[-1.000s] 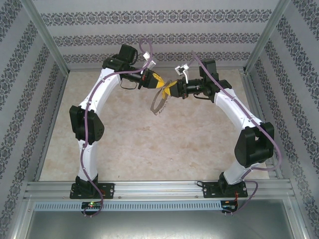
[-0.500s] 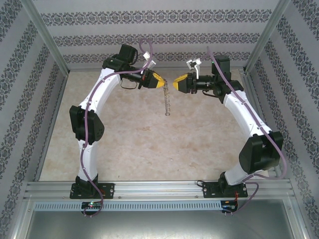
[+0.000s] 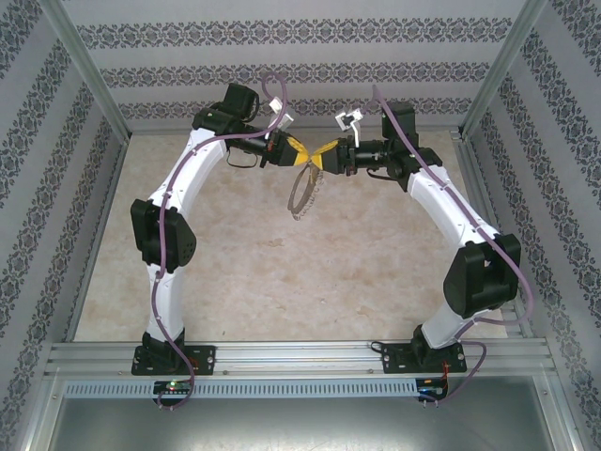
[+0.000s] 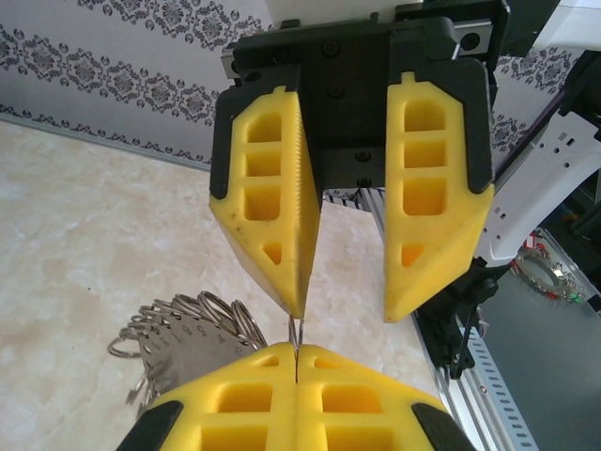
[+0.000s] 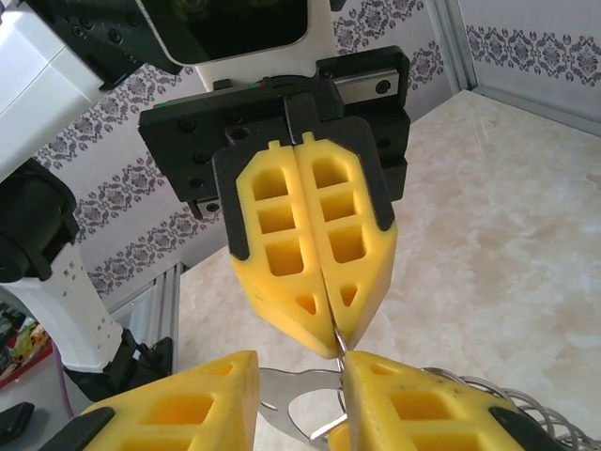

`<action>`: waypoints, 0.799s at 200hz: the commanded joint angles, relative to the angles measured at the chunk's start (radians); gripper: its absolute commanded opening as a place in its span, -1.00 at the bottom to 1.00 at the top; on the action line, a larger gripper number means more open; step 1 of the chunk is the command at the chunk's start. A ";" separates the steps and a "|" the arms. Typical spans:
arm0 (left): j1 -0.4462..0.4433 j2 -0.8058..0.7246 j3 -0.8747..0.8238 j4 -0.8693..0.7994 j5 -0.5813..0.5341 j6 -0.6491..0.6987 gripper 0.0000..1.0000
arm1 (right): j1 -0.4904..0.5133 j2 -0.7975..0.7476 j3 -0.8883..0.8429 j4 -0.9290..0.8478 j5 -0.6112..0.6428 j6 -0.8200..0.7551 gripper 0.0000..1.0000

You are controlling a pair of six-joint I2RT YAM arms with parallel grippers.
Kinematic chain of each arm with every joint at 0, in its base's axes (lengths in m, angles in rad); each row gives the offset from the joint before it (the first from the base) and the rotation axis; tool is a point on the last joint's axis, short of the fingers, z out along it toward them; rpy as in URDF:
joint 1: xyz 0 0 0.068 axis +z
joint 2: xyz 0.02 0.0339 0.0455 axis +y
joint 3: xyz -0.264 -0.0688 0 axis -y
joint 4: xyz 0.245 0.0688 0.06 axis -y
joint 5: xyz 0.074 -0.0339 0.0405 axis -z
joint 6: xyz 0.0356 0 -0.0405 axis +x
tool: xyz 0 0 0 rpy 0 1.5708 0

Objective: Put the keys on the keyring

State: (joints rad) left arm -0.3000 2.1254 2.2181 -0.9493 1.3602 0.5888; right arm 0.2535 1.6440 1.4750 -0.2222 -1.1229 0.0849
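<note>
The keyring hangs in mid-air above the table, a silvery hoop fringed with small loops. My left gripper is shut on the ring's thin wire at its top. My right gripper faces it tip to tip and stands open. One of its fingertips touches the wire just above the left gripper's pinch. A flat metal piece of the ring lies between the right fingers. A small yellow bit with a thin metal rod shows at the bottom edge; I cannot tell whether it is the key.
The beige marble-patterned tabletop lies below the ring. Patterned walls and metal frame posts enclose the table on three sides. An aluminium rail carries both arm bases at the near edge.
The right gripper drew back to the right, away from the ring, then came back to the left gripper's tip. The ring swung edge-on and has turned back.
</note>
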 commanded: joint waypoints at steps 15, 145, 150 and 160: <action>-0.008 -0.027 0.045 0.039 0.053 -0.010 -1.00 | 0.008 0.000 -0.002 0.033 -0.012 0.013 -0.25; -0.008 -0.024 0.064 0.045 0.055 -0.018 -1.00 | 0.092 -0.224 -0.402 0.287 0.382 0.096 -0.14; -0.008 -0.023 0.066 0.046 0.054 -0.018 -1.00 | 0.103 -0.225 -0.405 0.286 0.405 0.088 -0.14; -0.007 -0.022 0.067 0.045 0.056 -0.019 -1.00 | 0.127 -0.226 -0.411 0.290 0.451 0.075 -0.13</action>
State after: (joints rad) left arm -0.3012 2.1254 2.2471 -0.9325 1.3617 0.5735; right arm 0.3317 1.4498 1.0855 0.0116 -0.7975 0.1841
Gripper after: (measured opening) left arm 0.051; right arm 0.431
